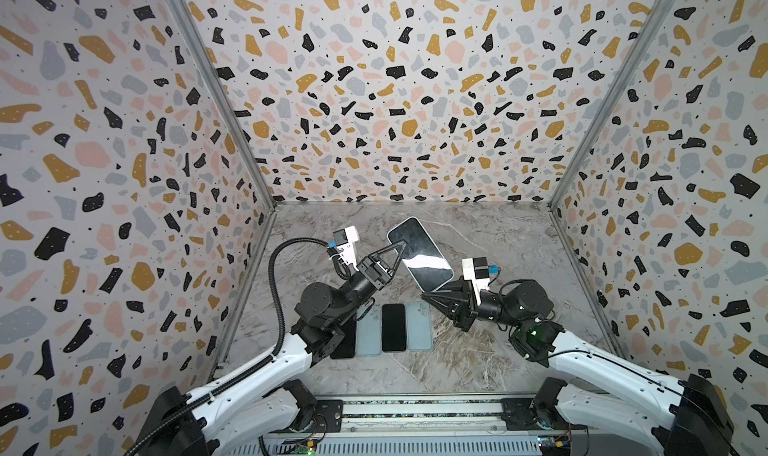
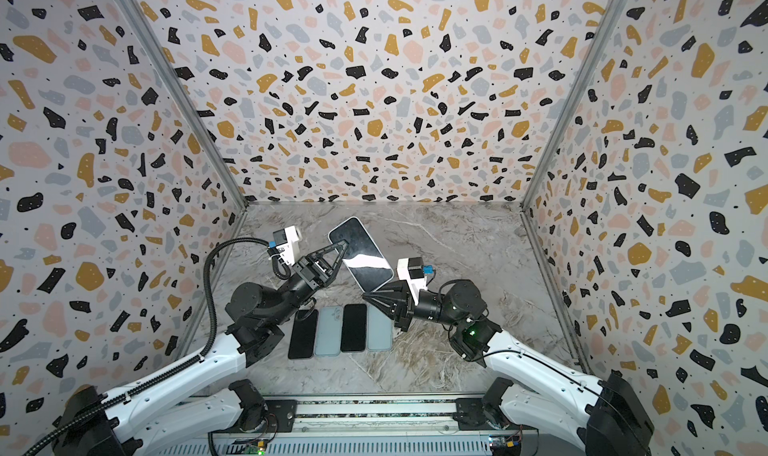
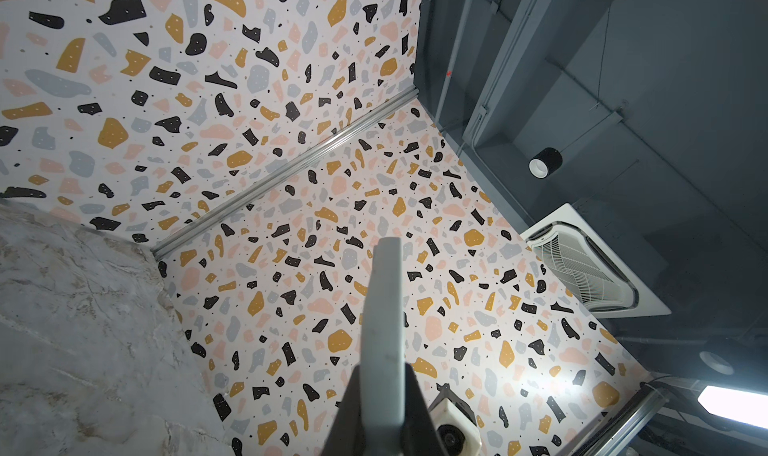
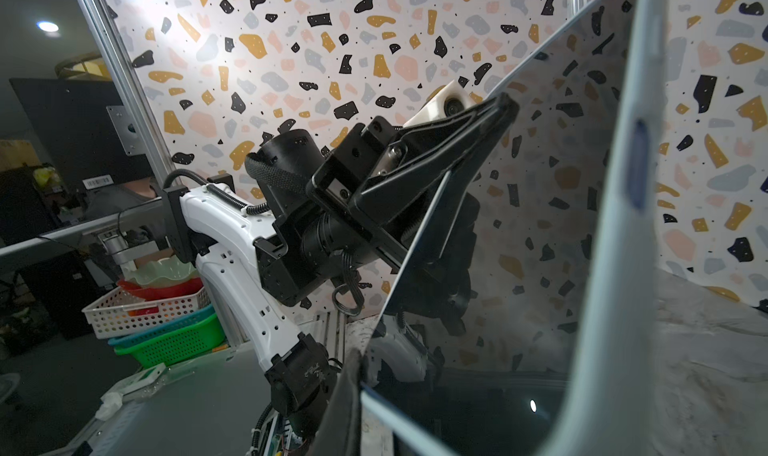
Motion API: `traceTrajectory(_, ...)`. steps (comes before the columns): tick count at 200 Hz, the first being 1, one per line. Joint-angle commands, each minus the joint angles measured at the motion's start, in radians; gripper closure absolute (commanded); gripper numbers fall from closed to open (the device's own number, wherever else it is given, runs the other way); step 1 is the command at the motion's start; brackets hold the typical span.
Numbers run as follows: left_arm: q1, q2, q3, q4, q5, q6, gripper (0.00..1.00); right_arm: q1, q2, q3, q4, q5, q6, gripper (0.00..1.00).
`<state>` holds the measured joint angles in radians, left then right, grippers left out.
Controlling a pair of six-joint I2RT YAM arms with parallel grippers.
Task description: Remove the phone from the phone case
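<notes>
Glossy black phone [image 1: 419, 252] in pale-blue case [image 3: 384, 329]

We see a grey marble table [image 1: 490, 242] w/ four things lying flat in a tight row nr its front edge: black phone [image 2: 303, 335], pale blue case [image 2: 328, 331], 2nd black phone [image 2: 354, 327], 2nd pale blue case [image 2: 380, 333].

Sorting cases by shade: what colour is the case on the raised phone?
Pale blue-grey; the case shows best in the right wrist view.
</notes>
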<state>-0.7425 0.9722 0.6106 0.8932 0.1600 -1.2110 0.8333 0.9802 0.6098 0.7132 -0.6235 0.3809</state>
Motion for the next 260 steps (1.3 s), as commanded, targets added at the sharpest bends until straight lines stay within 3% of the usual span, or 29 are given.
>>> traceTrajectory(1, -0.014, 0.006, 0.026, -0.069, 0.027, 0.005, 1.00, 0.002, -0.012, 0.076, -0.153, 0.020, -0.184, 1.00)
traceTrajectory(54, -0.026, 0.001, 0.035, -0.120, 0.041, 0.008, 1.00, -0.012, -0.003, 0.122, -0.238, 0.054, -0.264, 1.00)
traceTrajectory(138, -0.028, -0.021, 0.007, -0.129, 0.045, 0.027, 1.00, -0.053, -0.026, 0.112, -0.227, 0.049, -0.211, 1.00)
traceTrajectory(163, -0.028, -0.019, 0.016, -0.118, 0.051, 0.033, 1.00, -0.061, -0.063, 0.071, -0.253, 0.073, -0.197, 0.89)
traceTrajectory(210, -0.010, -0.013, 0.068, -0.190, 0.071, 0.085, 1.00, -0.068, -0.160, -0.010, -0.321, 0.109, -0.170, 0.57)
traceTrajectory(260, 0.061, 0.028, 0.092, -0.154, 0.135, 0.102, 1.00, -0.069, -0.348, -0.112, -0.373, 0.114, -0.017, 0.36)
